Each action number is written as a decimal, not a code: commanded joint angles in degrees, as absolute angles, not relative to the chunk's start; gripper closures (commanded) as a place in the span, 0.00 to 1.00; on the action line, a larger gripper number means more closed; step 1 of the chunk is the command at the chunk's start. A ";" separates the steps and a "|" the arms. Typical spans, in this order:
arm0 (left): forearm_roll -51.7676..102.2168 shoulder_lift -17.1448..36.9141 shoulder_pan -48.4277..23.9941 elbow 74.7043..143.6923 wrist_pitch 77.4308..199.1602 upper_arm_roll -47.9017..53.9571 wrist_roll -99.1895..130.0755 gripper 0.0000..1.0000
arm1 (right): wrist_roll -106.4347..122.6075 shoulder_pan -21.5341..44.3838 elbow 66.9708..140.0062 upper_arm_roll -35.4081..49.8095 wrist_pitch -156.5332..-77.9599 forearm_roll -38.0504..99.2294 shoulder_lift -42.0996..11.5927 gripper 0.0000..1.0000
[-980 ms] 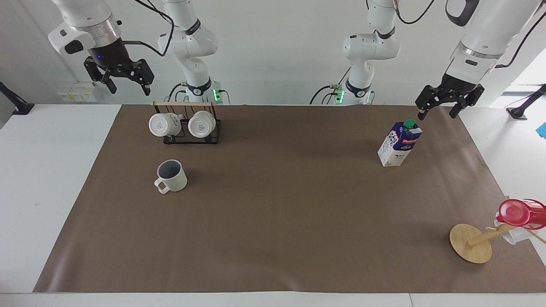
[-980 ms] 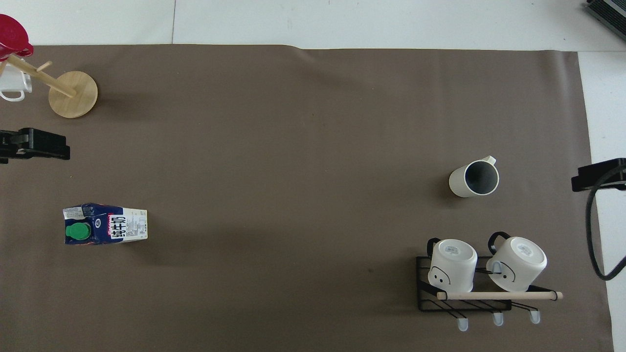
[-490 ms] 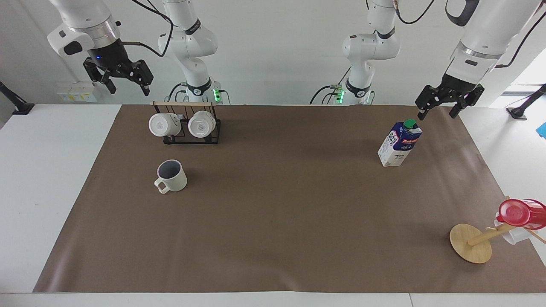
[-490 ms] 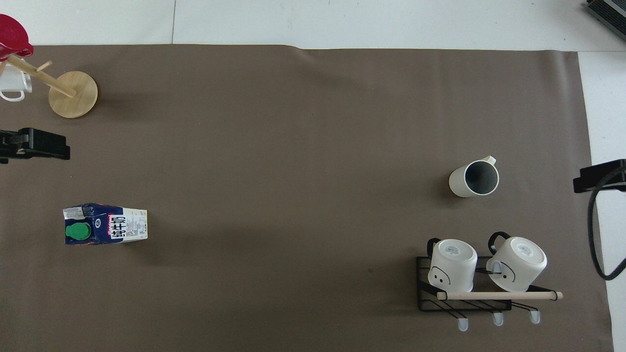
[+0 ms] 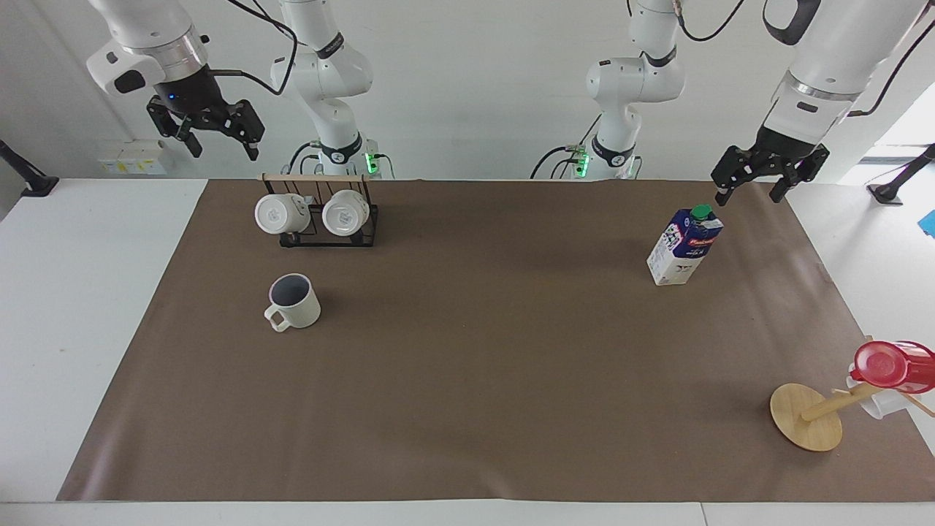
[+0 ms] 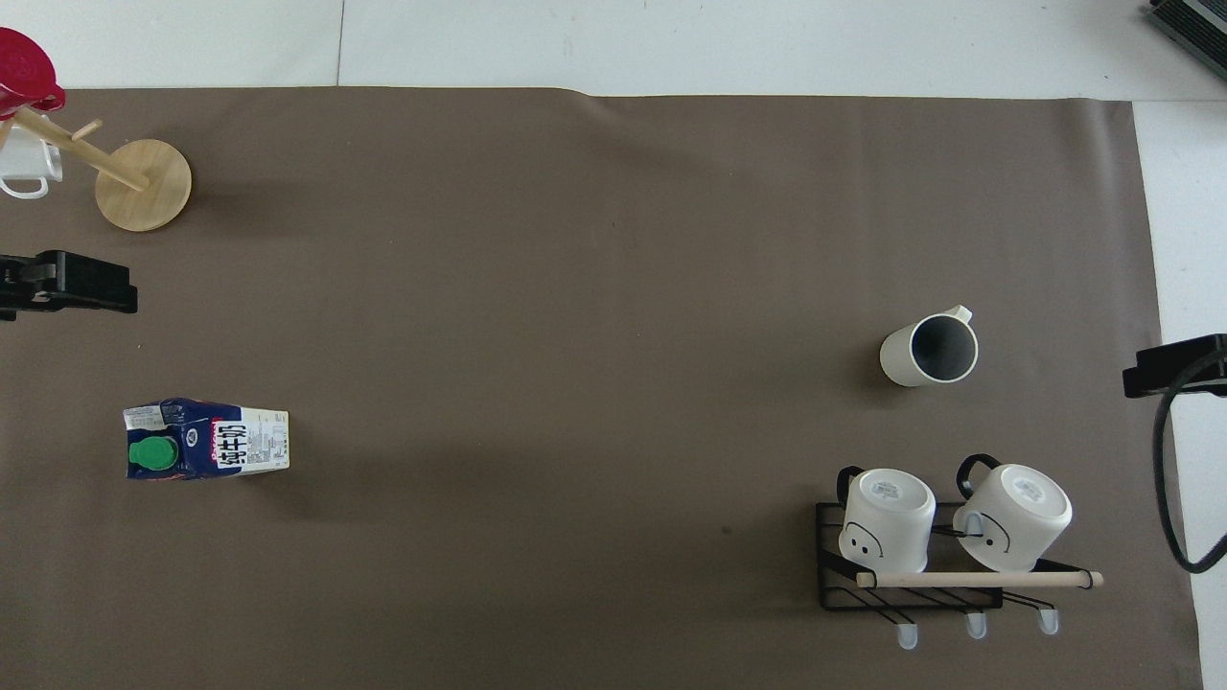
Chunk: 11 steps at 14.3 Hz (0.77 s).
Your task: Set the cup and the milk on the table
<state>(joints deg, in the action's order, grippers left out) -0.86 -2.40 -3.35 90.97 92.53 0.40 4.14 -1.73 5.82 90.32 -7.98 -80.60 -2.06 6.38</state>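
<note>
The cream-white cup (image 5: 294,301) (image 6: 930,350) stands upright on the table's brown paper (image 5: 482,365), toward the right arm's end, its handle pointing away from the robots. The milk (image 5: 684,245) (image 6: 206,441) carton, green cap on top, stands upright toward the left arm's end. My left gripper (image 5: 748,196) hangs open and empty in the air beside the milk, over the paper at the left arm's end. My right gripper (image 5: 221,152) is open and empty, raised high over the white table edge beside the mug rack.
A black wire rack (image 5: 327,235) with two white mugs sits nearer to the robots than the cup. A wooden mug tree (image 5: 806,416) with a red cup (image 5: 887,365) stands at the left arm's end, farther from the robots than the milk.
My right gripper has drifted slightly sideways. The left gripper, cup and milk have not moved.
</note>
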 commanded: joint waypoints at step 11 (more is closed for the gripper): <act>-1.23 -2.29 -3.34 90.35 91.49 0.26 3.96 0.00 | -1.14 6.41 104.57 -7.12 -97.63 -1.05 6.07 0.00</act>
